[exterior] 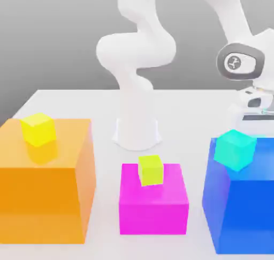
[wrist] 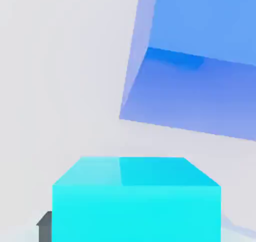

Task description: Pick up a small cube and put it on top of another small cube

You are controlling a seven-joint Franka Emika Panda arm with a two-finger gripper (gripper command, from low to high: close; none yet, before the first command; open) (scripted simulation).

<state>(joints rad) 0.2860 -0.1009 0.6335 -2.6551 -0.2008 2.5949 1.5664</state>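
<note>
- The blue block (exterior: 241,200) sits at the surface's (exterior: 69,101) edge on the exterior view's right; open room lies behind it.
- The end effector (exterior: 256,114) pinches the small cube (wrist: 136,198), close below the hand camera.

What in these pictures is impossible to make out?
- Exterior view: the end effector, its fingertips masked by the blue block.
- Hand view: the small cube, its lower part cut by the bottom edge.
- Hand view: the blue block, its full extent cut by the picture's edges.
</note>
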